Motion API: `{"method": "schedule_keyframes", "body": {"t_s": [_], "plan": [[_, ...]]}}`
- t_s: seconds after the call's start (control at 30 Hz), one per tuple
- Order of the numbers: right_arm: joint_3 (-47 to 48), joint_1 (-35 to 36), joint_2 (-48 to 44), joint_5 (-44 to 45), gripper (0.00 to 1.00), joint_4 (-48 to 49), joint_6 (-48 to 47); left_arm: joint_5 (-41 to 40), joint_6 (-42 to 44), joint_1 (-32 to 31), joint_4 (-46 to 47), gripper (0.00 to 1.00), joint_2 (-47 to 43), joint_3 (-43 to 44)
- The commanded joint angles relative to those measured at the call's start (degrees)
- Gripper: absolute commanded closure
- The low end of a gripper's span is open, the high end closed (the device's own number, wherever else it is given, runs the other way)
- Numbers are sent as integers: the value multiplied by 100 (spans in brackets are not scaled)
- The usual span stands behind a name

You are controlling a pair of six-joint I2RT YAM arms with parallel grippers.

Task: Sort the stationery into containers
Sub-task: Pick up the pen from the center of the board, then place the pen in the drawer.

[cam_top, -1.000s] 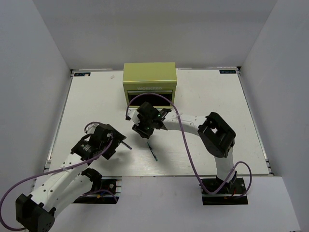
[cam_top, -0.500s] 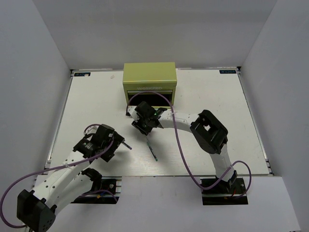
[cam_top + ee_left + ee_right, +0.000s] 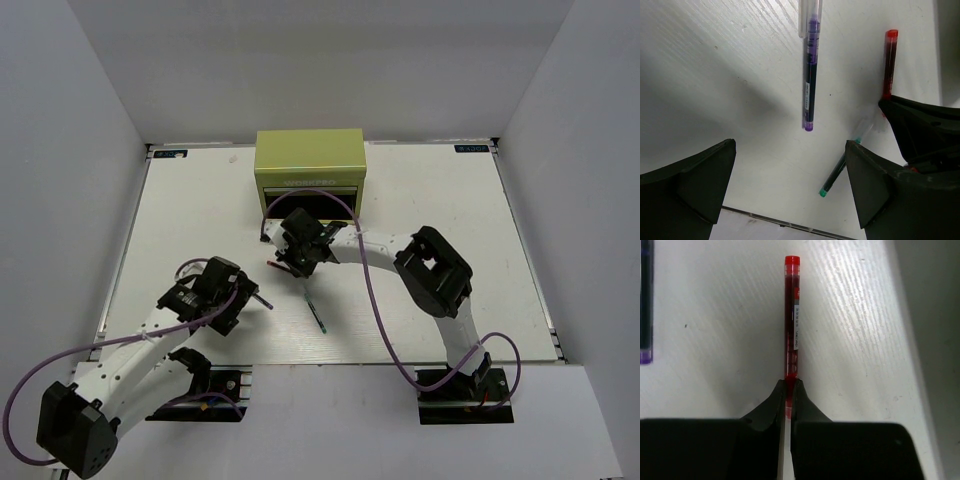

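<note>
My right gripper [image 3: 789, 385] is shut on the lower end of a red pen [image 3: 792, 315], which lies flat on the white table. In the top view this gripper [image 3: 287, 262] sits just in front of the olive tool chest [image 3: 308, 170]. A dark blue pen [image 3: 809, 75] lies straight ahead of my open left gripper [image 3: 790, 147], whose jaws hold nothing. Beside the right fingertip [image 3: 865, 170] lies a teal-green pen [image 3: 837, 172]. The red pen [image 3: 888, 60] also shows in the left wrist view. In the top view, the teal-green pen [image 3: 316, 312] lies between the arms.
The chest's lower drawer [image 3: 310, 205] stands open just behind the right gripper. The table's near edge [image 3: 765, 220] runs below the left gripper. A purple cable [image 3: 370, 290] loops over the right arm.
My right gripper has closed from half open onto the red pen. The left arm has crept slightly right and stays open.
</note>
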Motion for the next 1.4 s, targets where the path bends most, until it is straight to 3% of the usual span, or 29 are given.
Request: {"method": "schedule_keyframes", "body": {"t_s": [0.0, 0.2, 0.43, 0.63, 1.0, 1.13, 1.17, 1.3, 1.37], "plan": [[175, -14, -281, -588, 100, -467, -774, -106, -77, 29, 287, 0, 164, -88], [595, -154, -1187, -967, 100, -617, -2052, -308, -77, 29, 473, 8, 823, 174], [1282, -506, -1381, -571, 100, -802, -2316, -308, -77, 29, 631, 15, 1483, 439], [1475, -857, -1224, 122, 100, -600, -2958, -370, -77, 29, 824, 15, 1737, 544], [1696, -1262, -583, 115, 98, -714, -3758, -423, -25, 29, 982, 17, 2230, 755], [1827, -1298, -433, 36, 85, -925, -3776, -423, -25, 29, 930, 17, 2467, 861], [1802, -1306, -432, 18, 70, -977, -3758, -423, -25, 29, 930, 17, 2528, 861], [1819, -1315, -459, -78, 45, -1065, -3653, -475, -25, 29, 930, 19, 2643, 861], [1775, -1315, -581, -157, 40, -1109, -3556, -528, -25, 29, 869, 19, 2643, 922]]}}
